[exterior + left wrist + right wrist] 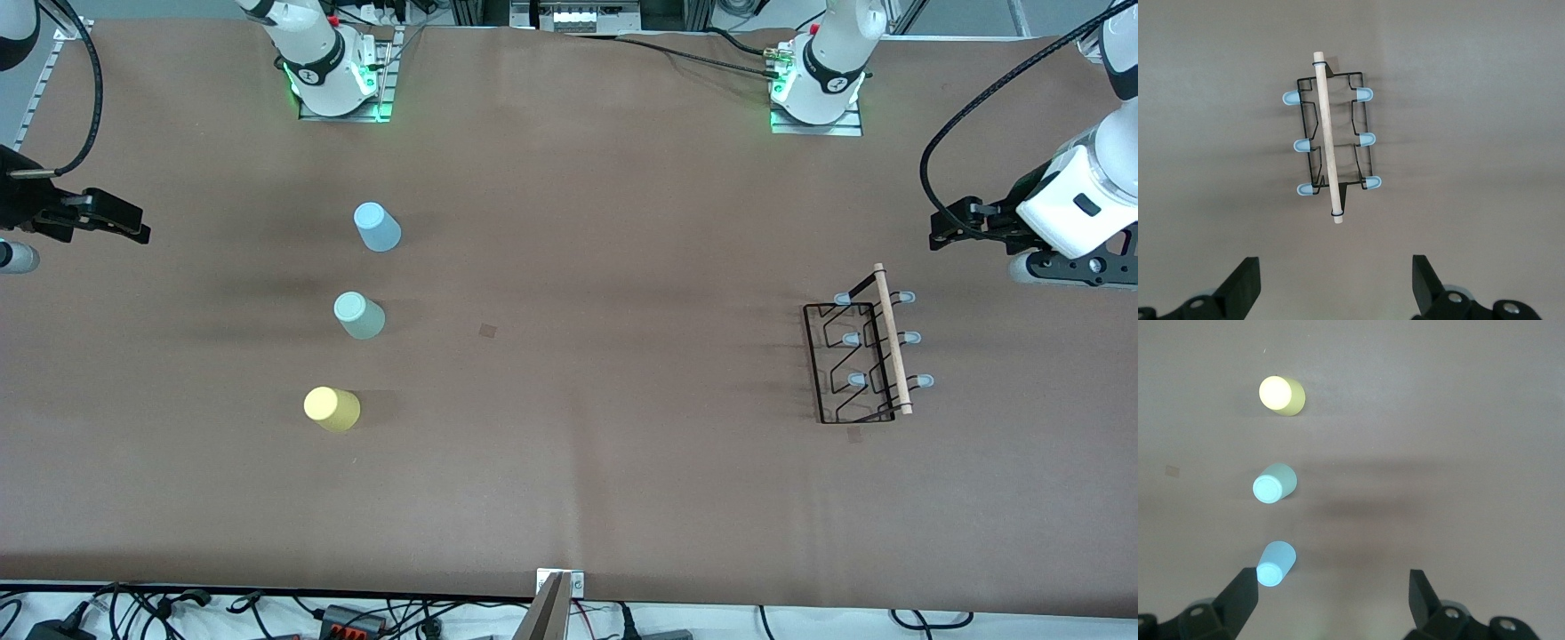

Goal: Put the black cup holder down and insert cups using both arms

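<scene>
i see nothing started: black cup holder (861, 360) lies at frame right, three cups (359, 316) stand at frame left, left gripper (1335, 283) and right gripper (1333, 600) both open, empty.

It was a robotics lab, plainly a test bench and no home or kitchen. I worked at a wide table (569, 498) covered edge to edge in plain brown sheeting, and my two white arms were bolted to metal base plates (342, 107) along one edge, each base glowing with green status lights (775, 89). Aluminium framing (569, 13) stood just past those bases. Black cables (969, 116) looped down from my wrists, and along the table's edge nearest the front camera lay a tangle of wires and plug adapters (347, 618) on a white floor. A camera mount (551, 604) stood at that edge.
</scene>
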Tool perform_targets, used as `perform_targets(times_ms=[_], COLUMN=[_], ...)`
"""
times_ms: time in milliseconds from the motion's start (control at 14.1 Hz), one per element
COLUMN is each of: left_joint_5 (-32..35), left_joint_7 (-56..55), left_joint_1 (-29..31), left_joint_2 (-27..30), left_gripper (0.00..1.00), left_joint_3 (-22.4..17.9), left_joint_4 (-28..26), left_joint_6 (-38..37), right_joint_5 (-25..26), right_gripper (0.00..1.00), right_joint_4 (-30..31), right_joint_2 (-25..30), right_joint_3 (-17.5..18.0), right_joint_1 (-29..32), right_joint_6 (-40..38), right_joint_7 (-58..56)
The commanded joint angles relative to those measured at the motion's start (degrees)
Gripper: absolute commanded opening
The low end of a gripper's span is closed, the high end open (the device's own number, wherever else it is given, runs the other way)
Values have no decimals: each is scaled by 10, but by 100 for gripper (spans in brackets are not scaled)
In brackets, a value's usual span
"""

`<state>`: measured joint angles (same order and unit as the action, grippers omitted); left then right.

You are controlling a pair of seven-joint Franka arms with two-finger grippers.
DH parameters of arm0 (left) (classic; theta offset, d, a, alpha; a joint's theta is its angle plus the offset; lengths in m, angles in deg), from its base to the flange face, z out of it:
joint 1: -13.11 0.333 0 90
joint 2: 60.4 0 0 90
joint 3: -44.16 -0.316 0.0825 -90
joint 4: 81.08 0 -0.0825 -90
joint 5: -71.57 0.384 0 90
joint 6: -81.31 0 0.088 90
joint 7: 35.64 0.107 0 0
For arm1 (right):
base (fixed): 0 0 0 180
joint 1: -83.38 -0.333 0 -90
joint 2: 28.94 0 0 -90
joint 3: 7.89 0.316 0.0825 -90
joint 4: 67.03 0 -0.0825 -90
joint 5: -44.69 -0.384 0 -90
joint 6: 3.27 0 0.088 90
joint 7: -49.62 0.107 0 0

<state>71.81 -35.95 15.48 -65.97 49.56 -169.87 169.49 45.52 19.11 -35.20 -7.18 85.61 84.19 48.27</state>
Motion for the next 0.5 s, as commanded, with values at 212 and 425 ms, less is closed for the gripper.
perform_targets(times_ms=[212, 425], left_joint_5=[-15, -15], left_joint_7=[13, 7], left_joint_1=[2, 1], left_joint_2=[0, 0], left_gripper=[100, 100], left_joint_3=[0, 0], left_joint_4=[7, 7], left_joint_6=[-5, -5], right_joint_5=[-2, -2], right_gripper=[100, 100], right_joint_4=[-4, 0], right_joint_2=[1, 0], right_joint_3=[10, 11], right_joint_1=[10, 8], right_joint_6=[1, 3], right_joint_7=[-7, -7])
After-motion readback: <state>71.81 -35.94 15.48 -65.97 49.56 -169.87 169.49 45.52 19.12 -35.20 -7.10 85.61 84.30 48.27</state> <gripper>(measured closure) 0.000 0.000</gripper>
